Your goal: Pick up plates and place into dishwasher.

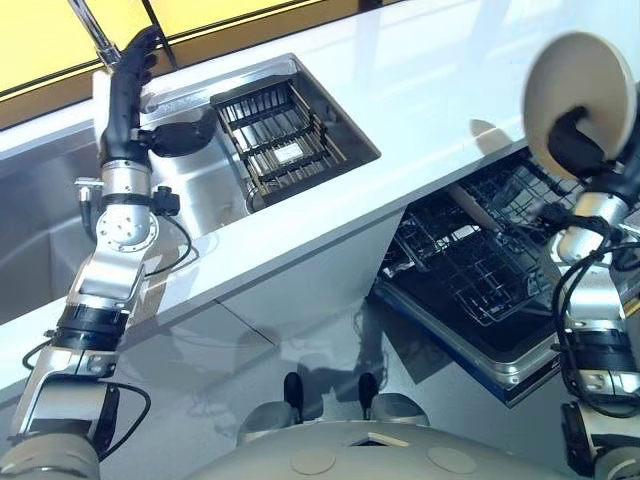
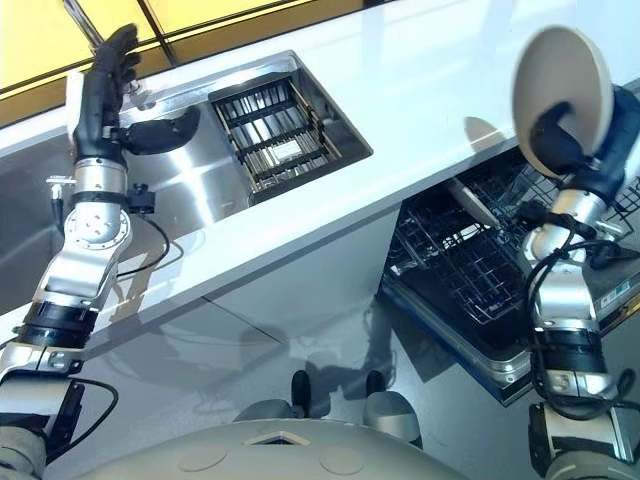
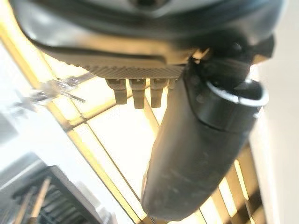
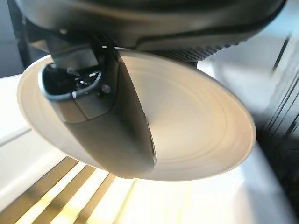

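Farthest left, the left hand point(image 2: 95, 100) is raised above the sink point(image 1: 190, 190), close to the tap point(image 1: 92, 30) at the worktop's point(image 1: 420, 90) far left edge. Its fingers are straight and point upward, its thumb point(image 2: 160, 132) is spread out to the side over the steel basin, and it holds nothing. The sink is let into the left part of the white worktop, and in its right half sits a dark wire basket point(image 1: 285, 135) with upright rows of tines. Right of the sink the worktop runs on as a bare white strip toward its right end. Below the worktop's near edge, toward the right, the dishwasher stands open: its door point(image 1: 450, 340) is folded down and the dark wire rack point(image 1: 470, 255) is drawn out over it. A pale slanted piece stands in the rack near the worktop's edge, though what it is cannot be told. Farthest right, the right hand point(image 1: 578, 140) holds the plate point(image 1: 575, 75) up on edge, above the drawn-out rack and level with the worktop's right end. The plate is round and cream-white. The right wrist view shows the thumb laid across its hollow face, pinching it against the fingers hidden behind the rim.
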Controlling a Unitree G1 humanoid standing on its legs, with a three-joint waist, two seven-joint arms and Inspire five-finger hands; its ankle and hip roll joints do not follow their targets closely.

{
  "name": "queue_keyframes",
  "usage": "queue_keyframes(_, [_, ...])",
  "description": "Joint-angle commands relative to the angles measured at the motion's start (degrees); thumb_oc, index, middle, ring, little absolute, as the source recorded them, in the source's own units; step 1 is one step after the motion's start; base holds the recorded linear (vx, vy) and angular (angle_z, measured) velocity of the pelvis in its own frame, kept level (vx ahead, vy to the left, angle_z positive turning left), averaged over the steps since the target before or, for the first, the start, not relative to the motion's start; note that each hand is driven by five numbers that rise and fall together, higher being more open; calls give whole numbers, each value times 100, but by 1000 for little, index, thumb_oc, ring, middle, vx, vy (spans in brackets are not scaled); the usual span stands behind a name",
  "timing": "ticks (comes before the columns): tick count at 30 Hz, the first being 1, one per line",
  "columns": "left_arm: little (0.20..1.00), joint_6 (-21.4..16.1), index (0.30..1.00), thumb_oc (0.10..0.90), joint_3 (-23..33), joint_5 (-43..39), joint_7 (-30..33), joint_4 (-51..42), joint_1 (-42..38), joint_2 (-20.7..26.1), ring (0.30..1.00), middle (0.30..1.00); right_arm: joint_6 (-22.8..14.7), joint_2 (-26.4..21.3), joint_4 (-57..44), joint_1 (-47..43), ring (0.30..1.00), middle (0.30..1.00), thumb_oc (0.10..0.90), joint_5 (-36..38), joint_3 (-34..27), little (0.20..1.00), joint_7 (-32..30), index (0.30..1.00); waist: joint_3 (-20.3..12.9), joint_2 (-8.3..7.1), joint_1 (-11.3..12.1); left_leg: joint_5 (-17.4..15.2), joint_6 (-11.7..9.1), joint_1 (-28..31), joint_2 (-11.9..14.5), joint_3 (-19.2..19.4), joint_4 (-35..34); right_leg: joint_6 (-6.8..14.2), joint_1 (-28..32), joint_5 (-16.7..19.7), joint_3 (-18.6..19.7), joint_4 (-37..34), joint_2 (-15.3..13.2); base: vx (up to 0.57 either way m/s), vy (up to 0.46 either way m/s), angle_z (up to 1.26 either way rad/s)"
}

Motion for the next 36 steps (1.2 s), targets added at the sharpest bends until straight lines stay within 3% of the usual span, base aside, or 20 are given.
queue_keyframes(1, [900, -628, 900, 800, 565, -309, 436, 112, -225, 275, 900, 900, -376, -253, -201, 64, 300, 300, 100, -760, 4, 200, -16, 300, -433, -87, -57, -612, 160, 343, -167, 265, 39, -7, 34, -358, -4, 250, 251, 13, 45, -21])
queue_keyframes(9, [900, -546, 900, 800, 750, -397, 459, 97, -47, 178, 900, 900, -343, 139, 437, 790, 300, 300, 100, -1088, 274, 200, 466, 300, -318, -15, -218, -659, 168, 397, -147, 358, 41, 0, 4, -465, 44, 395, 228, -16, 30, -7])
queue_keyframes(15, [900, -496, 900, 800, 664, -500, 371, 85, -143, 266, 900, 900, -272, 69, 746, 896, 300, 300, 100, -1477, 609, 200, 724, 300, -256, -22, -212, -654, 161, 380, -158, 336, 39, 22, -9, -456, -28, 407, 195, -14, 5, 0])
queue_keyframes(24, [900, -780, 900, 800, 317, -611, -35, -59, -143, 250, 900, 900, 28, -228, 1452, 328, 300, 300, 100, -1288, 1180, 200, 938, 300, -177, -66, 75, -619, 127, 318, -176, 172, 39, 39, 28, -409, -196, 338, 167, -5, -15, 5])
queue_keyframes(30, [900, -827, 900, 800, 217, -639, -242, -154, -38, 277, 900, 900, 631, -367, 1993, -161, 300, 300, 100, -1341, 1574, 200, 1163, 300, -152, -93, 340, -594, 114, 279, -205, 22, 39, 38, 83, -396, -361, 289, 134, 17, -15, 15])
queue_keyframes(36, [900, -789, 900, 800, 112, -621, -414, -166, -43, 256, 900, 900, 960, -382, 2728, -649, 300, 300, 100, -976, 1848, 200, 1332, 300, -100, -115, 546, -558, 96, 244, -220, -104, 39, 19, 121, -405, -508, 286, 104, 22, -13, 18])
